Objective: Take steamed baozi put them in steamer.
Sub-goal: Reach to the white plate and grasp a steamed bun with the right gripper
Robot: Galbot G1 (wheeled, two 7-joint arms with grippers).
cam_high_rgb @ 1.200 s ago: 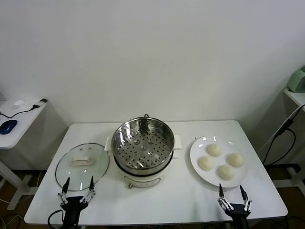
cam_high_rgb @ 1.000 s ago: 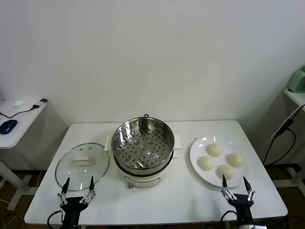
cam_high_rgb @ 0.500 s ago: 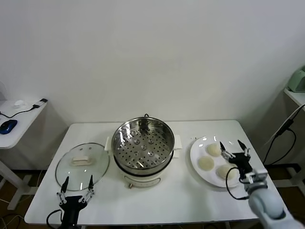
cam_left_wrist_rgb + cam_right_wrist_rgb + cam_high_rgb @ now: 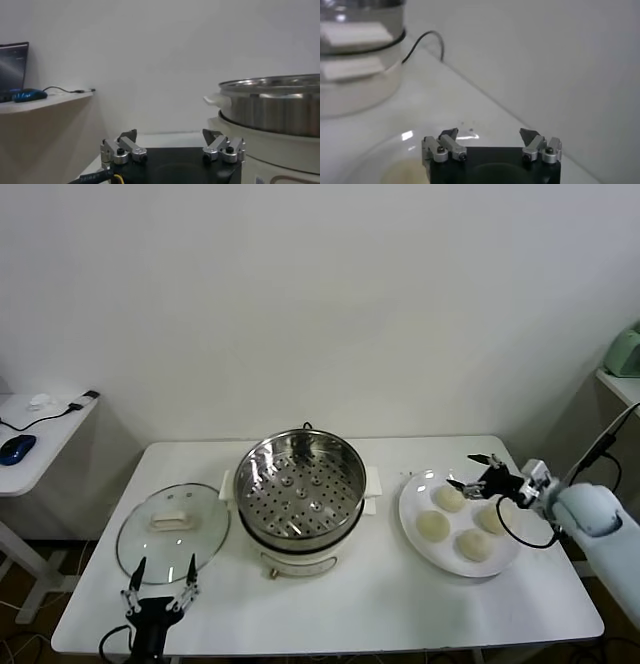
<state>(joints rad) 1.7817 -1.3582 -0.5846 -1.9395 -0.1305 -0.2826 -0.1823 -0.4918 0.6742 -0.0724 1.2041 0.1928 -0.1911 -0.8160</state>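
The steamer (image 4: 300, 489) stands mid-table, open, its perforated tray bare. Four cream-white baozi lie on a white plate (image 4: 412, 502) to its right: one far (image 4: 449, 498), one left (image 4: 432, 525), one near (image 4: 473, 545), one right (image 4: 492, 518). My right gripper (image 4: 466, 471) is open and empty, hovering just above the plate's far side over the far baozi, fingers pointing toward the steamer. In the right wrist view the gripper (image 4: 489, 134) is open above the plate, with one baozi (image 4: 402, 174) below and the steamer (image 4: 355, 50) beyond. My left gripper (image 4: 160, 579) is open, parked at the table's near left edge; the left wrist view shows it (image 4: 171, 135) beside the steamer (image 4: 275, 115).
A flat glass lid (image 4: 172, 529) lies left of the steamer. A side table with a blue mouse (image 4: 17, 448) stands at far left. A green appliance (image 4: 625, 349) sits on a shelf at far right, with cables hanging beside the table's right end.
My right gripper has moved from the table's near right edge, swung across the plate and now points left over the far baozi. The left arm has not moved.
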